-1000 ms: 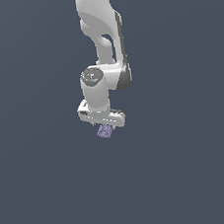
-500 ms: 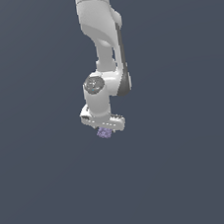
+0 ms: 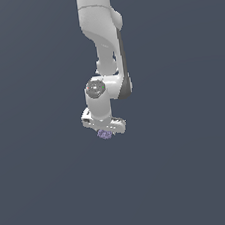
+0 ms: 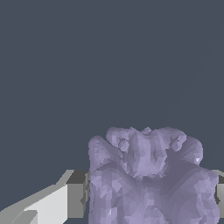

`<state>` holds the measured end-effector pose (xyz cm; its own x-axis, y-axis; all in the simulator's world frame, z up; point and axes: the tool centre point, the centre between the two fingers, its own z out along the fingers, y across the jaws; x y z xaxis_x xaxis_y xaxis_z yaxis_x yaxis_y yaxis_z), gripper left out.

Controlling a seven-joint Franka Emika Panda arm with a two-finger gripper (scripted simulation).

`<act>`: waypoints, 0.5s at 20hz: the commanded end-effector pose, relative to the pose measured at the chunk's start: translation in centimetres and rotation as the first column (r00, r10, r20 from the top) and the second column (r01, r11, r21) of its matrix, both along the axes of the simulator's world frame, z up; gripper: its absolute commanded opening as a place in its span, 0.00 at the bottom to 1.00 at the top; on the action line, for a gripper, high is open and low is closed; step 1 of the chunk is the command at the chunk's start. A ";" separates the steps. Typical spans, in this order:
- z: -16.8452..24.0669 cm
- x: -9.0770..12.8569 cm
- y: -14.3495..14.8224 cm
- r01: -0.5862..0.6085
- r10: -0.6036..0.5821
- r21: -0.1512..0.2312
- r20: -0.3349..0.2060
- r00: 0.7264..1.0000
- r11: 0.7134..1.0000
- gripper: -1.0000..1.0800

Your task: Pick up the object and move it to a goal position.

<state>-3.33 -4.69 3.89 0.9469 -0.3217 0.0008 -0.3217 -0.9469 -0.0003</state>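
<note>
One arm (image 3: 101,46), one gripper (image 3: 104,130) and one object (image 3: 105,134) are in view, all against a plain dark blue-grey backdrop. In the exterior view the white arm comes down from the top centre of the frame, bends at a rounded wrist joint just above the middle, and ends in a wide white gripper body tilted so that its end toward the exterior view's right sits lower.

The object is a small lumpy lavender clump just below the centre of that frame, tucked directly under the gripper body and narrower than it. The wrist view shows the same clump (image 4: 148,179) filling the lower right area of the frame, bumpy and rock-like, with a grey finger pad (image 4: 76,194) touching one flank and a sliver of a second pad at the opposite flank. The claw is pinched onto the clump from both sides.

The clump looks roughly as wide as it is tall; no clear long axis or pointing direction can be told.
</note>
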 end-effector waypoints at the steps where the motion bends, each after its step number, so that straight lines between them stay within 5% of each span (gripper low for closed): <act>1: -0.1 0.0 0.0 0.000 0.000 0.000 -0.001 1.000 1.000 0.00; 10: 0.3 0.4 0.0 0.004 -0.004 -0.001 0.010 1.000 1.000 0.00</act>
